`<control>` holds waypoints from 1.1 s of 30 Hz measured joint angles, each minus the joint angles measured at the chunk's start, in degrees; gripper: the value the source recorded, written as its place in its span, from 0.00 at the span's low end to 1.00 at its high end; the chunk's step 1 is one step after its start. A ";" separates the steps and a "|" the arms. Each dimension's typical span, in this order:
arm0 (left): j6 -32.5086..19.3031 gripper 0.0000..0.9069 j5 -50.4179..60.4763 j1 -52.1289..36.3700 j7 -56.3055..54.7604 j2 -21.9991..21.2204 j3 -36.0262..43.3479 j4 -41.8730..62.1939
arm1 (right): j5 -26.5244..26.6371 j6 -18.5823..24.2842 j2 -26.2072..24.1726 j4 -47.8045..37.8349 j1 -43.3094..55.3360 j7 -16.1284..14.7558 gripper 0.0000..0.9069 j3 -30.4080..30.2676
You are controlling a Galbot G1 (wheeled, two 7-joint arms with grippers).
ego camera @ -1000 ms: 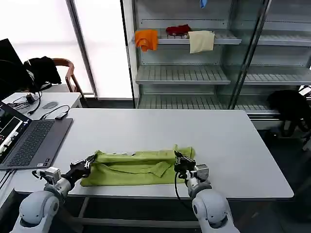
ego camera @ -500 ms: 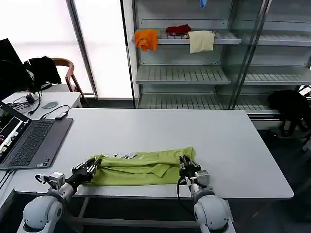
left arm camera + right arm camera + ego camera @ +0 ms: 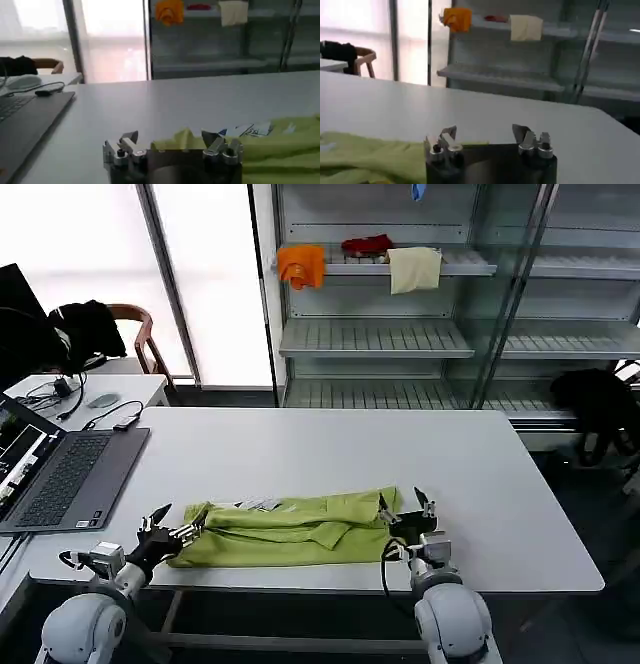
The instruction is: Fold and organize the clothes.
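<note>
Lime yellow-green T-shirt (image 3: 285, 529) lies folded into a long band near the front edge of the white bench (image 3: 330, 454), part of its white printed design showing at the far edge. Left hand (image 3: 170, 524) sits at the band's 9 o'clock end, fingers spread apart and holding nothing. Right hand (image 3: 405, 506) sits at the 3 o'clock end, fingers likewise apart, just beside the cloth. A laptop (image 3: 60, 474) rests at the bench's 9 o'clock edge.
</note>
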 measured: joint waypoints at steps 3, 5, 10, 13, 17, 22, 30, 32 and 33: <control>-0.17 1.00 -0.04 0.54 -2.09 -1.15 0.40 -0.27 | 1.08 -0.49 0.13 1.11 1.17 0.17 1.00 -0.10; -0.27 1.00 -0.31 0.65 -3.57 -1.99 0.60 -0.30 | 1.62 -0.84 0.15 1.80 1.69 0.17 1.00 -0.18; -0.53 1.00 -1.15 0.79 -6.55 -3.71 1.19 -0.30 | 2.46 -1.33 0.00 3.33 2.34 0.33 1.00 -0.27; -0.58 1.00 -1.41 0.90 -7.79 -4.51 1.50 -0.16 | 2.77 -1.49 -0.05 4.00 2.51 0.32 1.00 -0.26; -0.58 0.91 -1.73 1.12 -8.74 -5.16 1.93 0.21 | 3.13 -1.65 -0.02 4.55 2.64 0.22 1.00 -0.26; -0.61 0.24 -2.07 1.12 -9.42 -5.80 2.27 0.61 | 3.38 -1.73 -0.10 4.84 2.73 0.08 1.00 -0.06; -0.64 0.00 -2.26 1.61 -9.78 -6.63 3.04 0.36 | 3.85 -1.86 -0.06 5.33 2.91 0.09 1.00 0.12; -0.68 0.00 -2.21 1.69 -9.79 -6.75 3.28 0.25 | 4.01 -1.93 -0.06 5.54 2.96 0.10 1.00 0.14; -0.69 0.00 -2.21 1.70 -9.81 -6.79 3.43 0.24 | 4.09 -1.96 -0.08 5.63 2.97 0.11 1.00 0.16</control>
